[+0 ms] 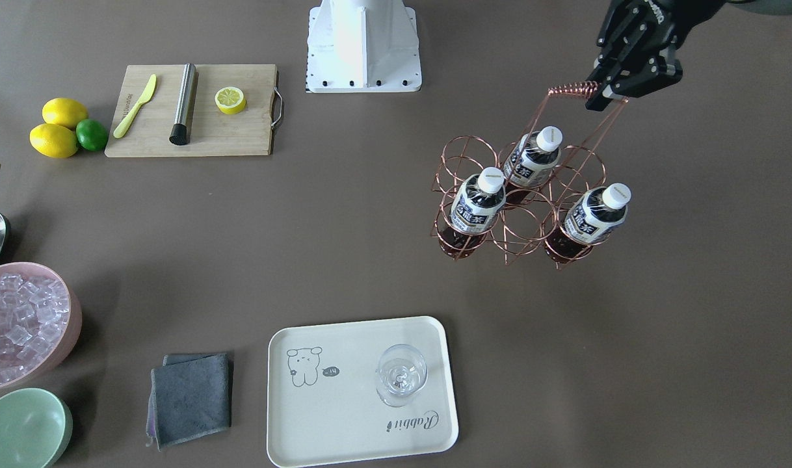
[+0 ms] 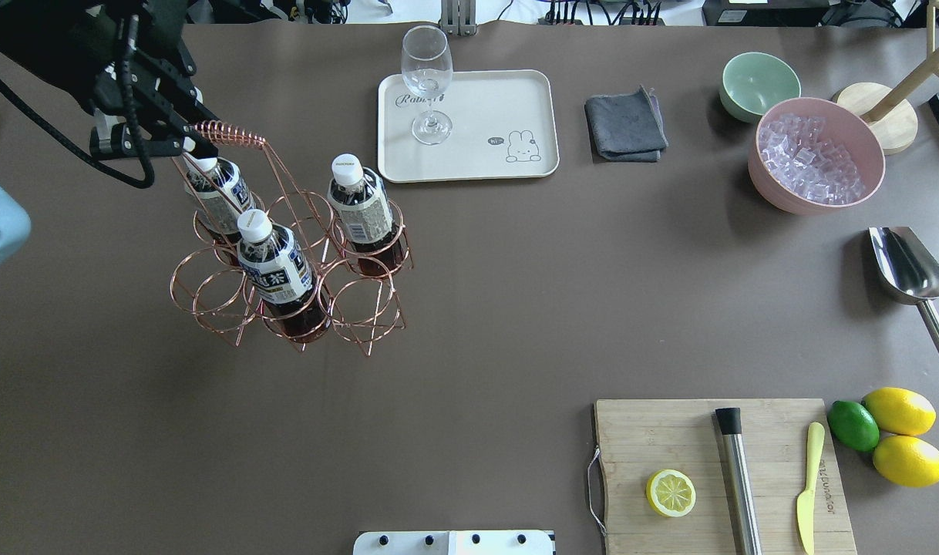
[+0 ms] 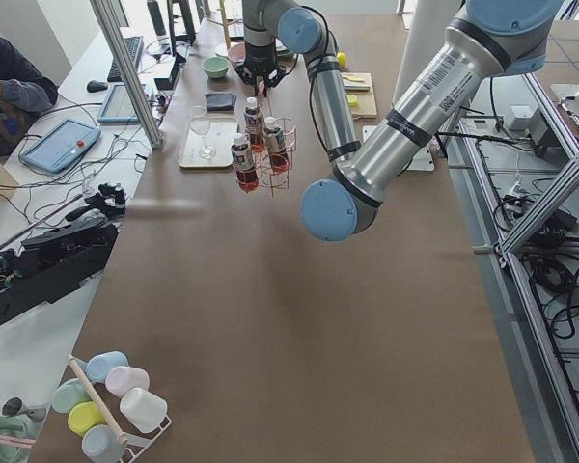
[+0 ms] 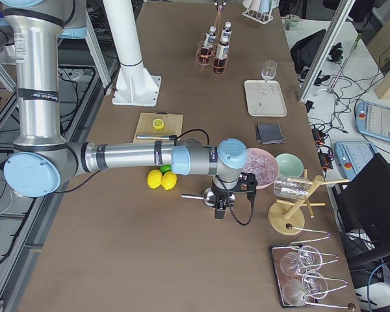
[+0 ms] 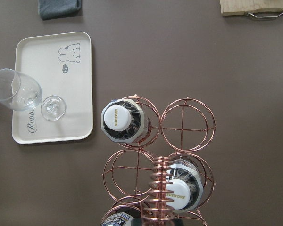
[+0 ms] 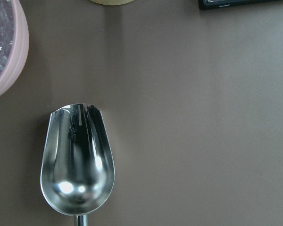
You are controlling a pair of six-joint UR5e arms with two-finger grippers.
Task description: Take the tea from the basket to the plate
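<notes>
The basket [image 1: 461,138] is a rose-gold wire rack at the robot's left of the table. It holds three tea bottles [image 1: 479,205] [image 1: 532,159] [image 1: 594,214] with white caps. My left gripper [image 1: 605,97] is shut on the basket's coiled handle [image 2: 230,135], above the bottles [image 2: 273,266]. The left wrist view looks straight down the handle [image 5: 160,193] onto the caps. The cream plate [image 1: 344,403] lies apart from the basket, with a stemmed glass [image 1: 401,374] standing on it. My right gripper [image 4: 220,209] hangs over a metal scoop [image 6: 78,165]; it is open.
A wooden cutting board [image 2: 670,439] carries a lemon half, a steel rod and a yellow knife. Two lemons and a lime [image 2: 853,425] lie beside it. A pink bowl of ice [image 2: 812,158], a green bowl [image 2: 758,83] and a grey cloth [image 2: 626,125] sit past the plate.
</notes>
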